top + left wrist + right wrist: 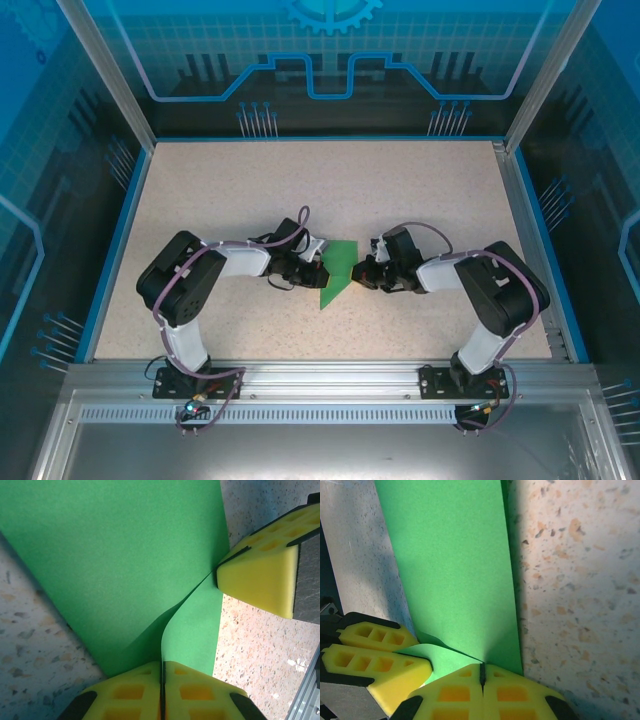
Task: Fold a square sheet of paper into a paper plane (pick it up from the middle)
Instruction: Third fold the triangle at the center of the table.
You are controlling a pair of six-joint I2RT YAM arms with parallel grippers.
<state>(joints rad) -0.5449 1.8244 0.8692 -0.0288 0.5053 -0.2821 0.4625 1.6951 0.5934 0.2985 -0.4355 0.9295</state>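
Both arms meet mid-counter (300,180) over the folded green paper (340,268), whose point faces the arm bases. The left pincer (162,680) is clamped tight on the paper's left edge, with a crease rising from its yellow pads. The right pincer (482,677) pinches the opposite edge, pads pressed together on the sheet.

Left hand (316,268) and right hand (363,272) nearly tip to tip, both pinched on the folded green sheet (338,270); no passage between them. Far side of both hands: bare surface (320,185), free up to the back wall (320,112). Near side: open strip, then the rail (320,376).
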